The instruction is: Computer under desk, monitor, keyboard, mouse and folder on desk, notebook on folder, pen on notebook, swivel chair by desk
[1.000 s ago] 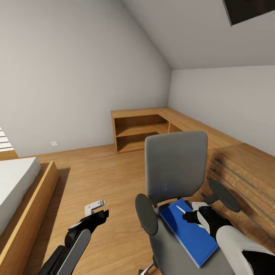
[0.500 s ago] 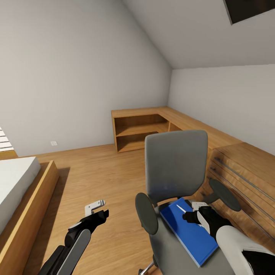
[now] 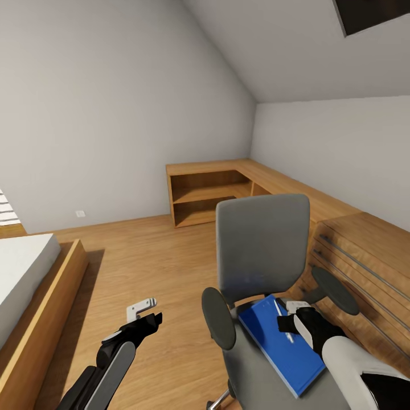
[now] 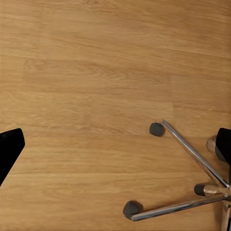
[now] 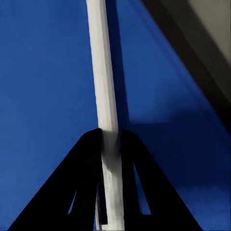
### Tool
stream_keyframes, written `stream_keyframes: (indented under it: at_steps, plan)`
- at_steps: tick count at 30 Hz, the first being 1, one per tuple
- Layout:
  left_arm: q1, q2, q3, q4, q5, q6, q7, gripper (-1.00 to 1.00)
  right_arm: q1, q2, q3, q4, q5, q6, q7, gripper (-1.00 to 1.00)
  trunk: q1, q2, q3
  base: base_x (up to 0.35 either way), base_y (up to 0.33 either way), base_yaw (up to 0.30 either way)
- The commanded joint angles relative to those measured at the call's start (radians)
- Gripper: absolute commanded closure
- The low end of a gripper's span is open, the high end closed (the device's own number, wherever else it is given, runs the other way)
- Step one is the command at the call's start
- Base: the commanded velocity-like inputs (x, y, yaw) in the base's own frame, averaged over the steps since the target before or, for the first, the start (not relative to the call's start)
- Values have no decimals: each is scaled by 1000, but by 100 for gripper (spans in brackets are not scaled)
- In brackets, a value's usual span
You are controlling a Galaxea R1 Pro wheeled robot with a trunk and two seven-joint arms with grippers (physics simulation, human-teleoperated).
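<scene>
pinching the pen [image 5: 107, 110], right gripper [image 5: 109, 144] fingers closed over folder [image 5: 43, 96].

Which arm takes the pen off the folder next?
Right. The right gripper is already closed on the pen over the folder on the swivel chair. The left gripper hangs open above bare floor beside the chair.

- The left pincer [image 3: 149, 310] has black fingers, with a small pale grey bracket just above it.
- Behind it, the left forearm is glossy black with a grey panel.
- The right pincer [image 3: 283, 323] is black; behind it runs a white sleeve with black trim.
</scene>
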Motion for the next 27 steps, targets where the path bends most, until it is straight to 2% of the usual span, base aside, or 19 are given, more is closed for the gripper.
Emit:
stream_keyframes:
  at_steps: [1,22,27]
  plan:
    - [-1,1,-3,-1,9,0,10,-100,0,0,-7,-1,-6,6,5,100,0,0,-1,0,0,0]
    - [-1,2,-2,2,11,0,10,-100,0,0,-7,0,-6,4,7,100,0,0,-1,0,0,0]
    - [-1,2,-2,3,11,0,10,-100,0,0,-7,0,-6,4,7,100,-19,35,15,0,0,0]
